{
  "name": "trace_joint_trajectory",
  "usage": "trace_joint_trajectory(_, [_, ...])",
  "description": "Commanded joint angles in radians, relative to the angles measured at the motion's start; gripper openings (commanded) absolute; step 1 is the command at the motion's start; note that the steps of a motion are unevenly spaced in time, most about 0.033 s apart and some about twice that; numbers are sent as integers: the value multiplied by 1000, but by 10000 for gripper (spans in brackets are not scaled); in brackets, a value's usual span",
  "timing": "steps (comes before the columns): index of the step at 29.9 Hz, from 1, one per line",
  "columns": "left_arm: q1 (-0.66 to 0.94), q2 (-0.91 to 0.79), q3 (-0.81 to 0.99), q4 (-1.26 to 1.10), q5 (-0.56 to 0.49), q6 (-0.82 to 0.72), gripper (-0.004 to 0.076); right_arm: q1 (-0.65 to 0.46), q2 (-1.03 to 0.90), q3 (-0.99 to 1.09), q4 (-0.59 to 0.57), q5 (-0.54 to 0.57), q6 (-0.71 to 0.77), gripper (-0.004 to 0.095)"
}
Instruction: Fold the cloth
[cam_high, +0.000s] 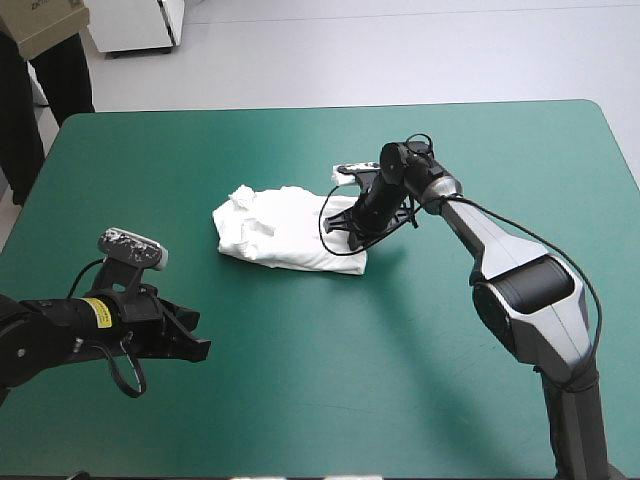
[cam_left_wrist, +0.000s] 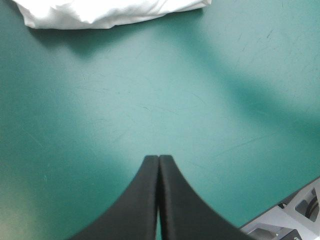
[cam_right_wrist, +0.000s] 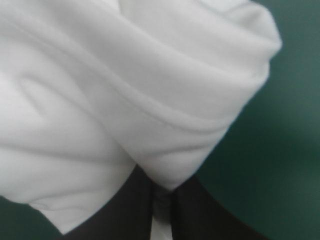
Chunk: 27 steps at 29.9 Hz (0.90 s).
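Down at the right gripper (cam_right_wrist: 161, 197), the two black fingers are pinched almost together with a thin fold of the white T-shirt (cam_right_wrist: 125, 95) caught between them. From that pinch the cloth rises in thick rolled folds that cover the fingertips and fill the left and upper part of the right wrist view. A broad area of the teal-green cover (cam_right_wrist: 295, 150) shows to the right of the bundle.

From above, the right gripper (cam_high: 347, 228) sits on the right end of the T-shirt (cam_high: 280, 230), hiding that edge. The T-shirt lies as a folded, slightly rumpled bundle near the middle of the table (cam_high: 420, 400).

The left gripper (cam_left_wrist: 159, 160) has its fingers pressed together into one pointed arch, holding nothing. It hangs over bare cover (cam_left_wrist: 100, 125), which a broad shadow crosses ahead of it. The near edge of the T-shirt (cam_left_wrist: 110, 12) lies well ahead of it. In the high view the left gripper (cam_high: 195, 340) is well apart from the bundle, toward the table's near left corner.
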Motion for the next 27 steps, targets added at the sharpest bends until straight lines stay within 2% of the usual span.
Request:
trace_joint_trajectory(1, [-2, -4, -24, -36, -44, -10, -22, -32, -98, 28, -128, 64, 8, -17])
trace_joint_trajectory(6, [-2, -4, -24, -40, -25, -10, -22, -116, -189, 179, -226, 64, 24, -17])
trace_joint_trajectory(14, [-2, -4, -24, -40, -25, -10, -22, -397, -353, 422, -281, 64, 17, -17])
trace_joint_trajectory(21, [-2, -4, -24, -40, -25, -3, -22, -650, -417, 449, -302, 64, 15, -16])
trace_joint_trajectory(27, [-2, -4, -24, -40, -25, -3, -22, -783, -425, 479, -338, 64, 11, -16])
